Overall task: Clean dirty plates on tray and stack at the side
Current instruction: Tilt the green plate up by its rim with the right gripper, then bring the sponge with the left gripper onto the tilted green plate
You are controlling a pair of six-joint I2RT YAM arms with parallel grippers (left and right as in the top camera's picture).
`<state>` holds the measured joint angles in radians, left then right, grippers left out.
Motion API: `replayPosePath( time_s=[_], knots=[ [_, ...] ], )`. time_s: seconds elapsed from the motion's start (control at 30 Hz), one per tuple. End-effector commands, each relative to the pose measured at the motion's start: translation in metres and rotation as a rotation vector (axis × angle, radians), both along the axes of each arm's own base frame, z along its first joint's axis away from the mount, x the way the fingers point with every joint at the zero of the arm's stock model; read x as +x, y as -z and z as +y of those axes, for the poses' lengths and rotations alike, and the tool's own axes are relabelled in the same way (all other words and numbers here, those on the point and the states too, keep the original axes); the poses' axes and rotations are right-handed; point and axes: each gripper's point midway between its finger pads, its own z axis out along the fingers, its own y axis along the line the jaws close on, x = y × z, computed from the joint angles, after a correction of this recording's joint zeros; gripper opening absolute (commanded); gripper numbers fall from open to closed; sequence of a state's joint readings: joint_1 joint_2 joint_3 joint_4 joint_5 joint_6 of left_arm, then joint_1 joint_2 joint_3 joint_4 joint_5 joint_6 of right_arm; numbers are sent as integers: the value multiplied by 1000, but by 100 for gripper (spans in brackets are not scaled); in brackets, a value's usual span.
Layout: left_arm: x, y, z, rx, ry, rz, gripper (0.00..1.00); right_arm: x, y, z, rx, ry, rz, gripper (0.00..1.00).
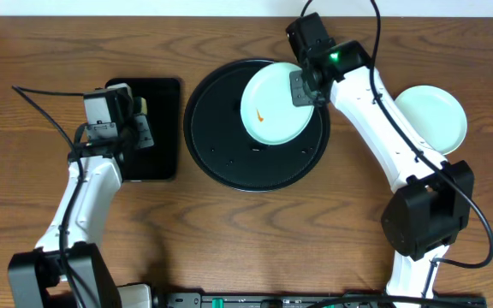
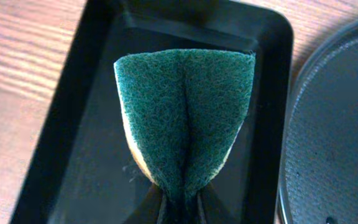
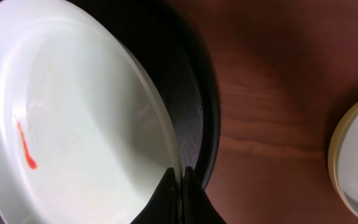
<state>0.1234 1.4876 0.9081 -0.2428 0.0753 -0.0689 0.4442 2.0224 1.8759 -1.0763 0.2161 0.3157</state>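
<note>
Remote station, one moment, biggest item down.

Wooden table (image 1: pixel 229 231): one, with two arms reaching in from the near edge.

Trays: two. The round black tray (image 1: pixel 216 150) sits mid-table. A smaller rectangular black tray (image 1: pixel 165 137) lies just to its left, close but not touching.

Plates: I count three. One pale turquoise plate (image 1: pixel 272 107) is over the far-right part of the round tray, and it is the only plate there. It is tipped up. A second turquoise plate (image 1: pixel 435 118) sits on the bare table to the right, well clear of the round tray. In the right wrist view a pale yellow rim (image 3: pixel 335 149) shows around that plate's edge (I read it as the third plate lying under it, so a stack of two).

Sponge (image 2: pixel 185 112): one, green scouring face towards the camera, yellow foam showing at its left edge. It is folded into a fan and sits above the rectangular tray.

Grippers: two. The right gripper (image 3: pixel 180 180) is pinched tight on the right rim of the plate over the round tray. The left gripper (image 2: pixel 180 202) is clamped on the narrow bottom end of the sponge.

Orange smear (image 1: pixel 263 116): one visible, a short streak near the middle of the gripped plate.
</note>
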Motion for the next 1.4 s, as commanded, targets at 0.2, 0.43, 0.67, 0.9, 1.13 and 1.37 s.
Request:
replayPosePath(
  time_s=[0.2,0.43,0.67,0.9,1.13,1.37],
  knots=[
    [3,-52,-34,-231,30,-155,7,-6,24,8,6,57,1,2],
    [-5,-81,-68,-349,169,-214,7,-30,68,8,25,54,103,2],
    [-9,-75,-115,-375,295,-177,7,-48,95,0,24,121,162,1],
    [-21,-62,-169,-379,428,-118,7,-56,113,-4,16,122,177,1],
    [-34,-28,-215,-370,531,-11,8,-57,126,-5,25,121,166,1],
    [-34,3,-248,-358,600,32,7,-59,129,-1,46,114,176,1]
  ],
)
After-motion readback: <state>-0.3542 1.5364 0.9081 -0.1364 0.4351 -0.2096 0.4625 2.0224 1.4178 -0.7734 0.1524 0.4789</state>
